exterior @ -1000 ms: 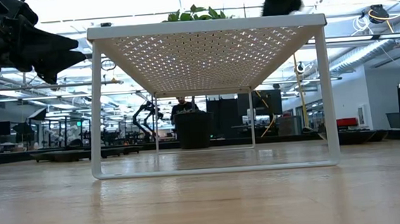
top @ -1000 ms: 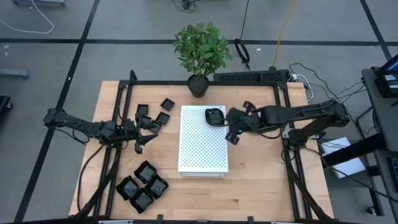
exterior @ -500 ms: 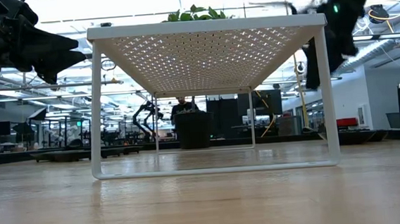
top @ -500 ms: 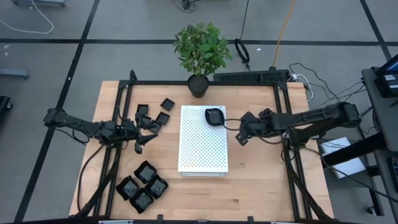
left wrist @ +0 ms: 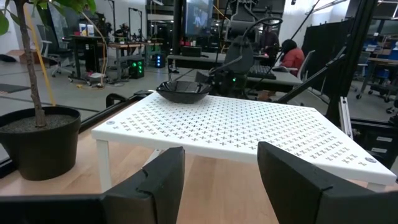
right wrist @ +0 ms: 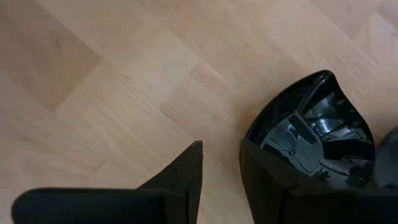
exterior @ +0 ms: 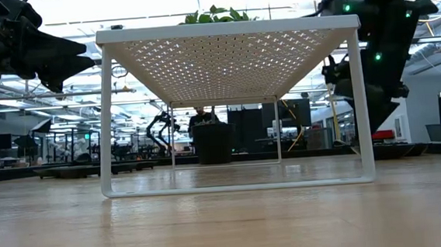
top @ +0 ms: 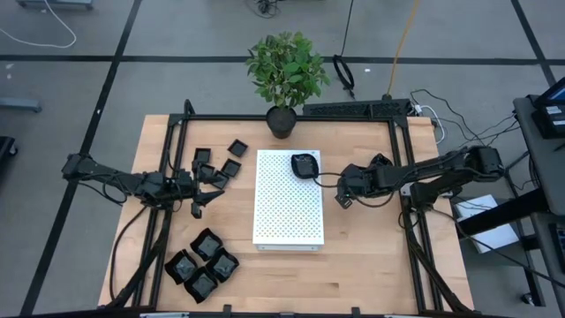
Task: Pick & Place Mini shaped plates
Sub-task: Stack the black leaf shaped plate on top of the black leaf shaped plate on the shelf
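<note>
Rounded plate [top: 305, 164] rests at the white board's [top: 288, 212] one-o'clock corner. Right end effector [top: 342, 200], empty, fingers narrowly parted, hovers at three o'clock; left end effector [top: 199, 205] is open. Next: fetch another plate.

Grey floor [top: 177, 35] (taped lines), bright workshop beyond.

Robotics lab, open hall with workbenches [left wrist: 93, 46], monitors [left wrist: 198, 17], other robot arms [exterior: 158, 128], ceiling pipes [exterior: 425, 51]
</note>
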Robot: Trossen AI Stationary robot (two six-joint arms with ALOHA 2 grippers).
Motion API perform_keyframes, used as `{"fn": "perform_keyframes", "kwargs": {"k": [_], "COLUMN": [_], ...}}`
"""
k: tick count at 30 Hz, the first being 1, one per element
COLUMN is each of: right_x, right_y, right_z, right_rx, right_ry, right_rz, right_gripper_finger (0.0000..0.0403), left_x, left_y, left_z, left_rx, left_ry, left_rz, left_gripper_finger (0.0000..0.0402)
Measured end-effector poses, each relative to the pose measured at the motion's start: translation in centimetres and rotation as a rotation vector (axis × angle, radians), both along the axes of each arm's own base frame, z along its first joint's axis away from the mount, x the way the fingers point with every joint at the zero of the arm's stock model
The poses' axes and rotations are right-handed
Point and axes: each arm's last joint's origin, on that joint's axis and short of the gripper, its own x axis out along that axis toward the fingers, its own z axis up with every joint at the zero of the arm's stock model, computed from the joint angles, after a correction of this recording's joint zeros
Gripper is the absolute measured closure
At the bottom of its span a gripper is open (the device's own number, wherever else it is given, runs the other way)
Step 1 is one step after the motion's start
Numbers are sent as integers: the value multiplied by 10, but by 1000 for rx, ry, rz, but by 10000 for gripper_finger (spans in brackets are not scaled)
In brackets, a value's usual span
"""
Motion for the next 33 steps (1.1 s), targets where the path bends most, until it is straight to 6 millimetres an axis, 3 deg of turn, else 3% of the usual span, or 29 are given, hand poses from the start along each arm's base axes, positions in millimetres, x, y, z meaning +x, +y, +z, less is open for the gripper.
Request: {"fn": "perform_keyframes", "kwargs": {"k": [15,33], "right_x": [5,0], "right_y": [-10,-12], "right_z": [-19,-4], "right_rx": [13,27], "right_ry": [84,17], "right_rz": [-71,-53], "right_gripper_finger": [307,307], "left_x": [0,0], "left_y": [0,0], "left_z": [0,0], "left_rx": [0,0], "left_ry": [0,0], "left_rz": [0,0], "left_gripper_finger": [195,195]}}
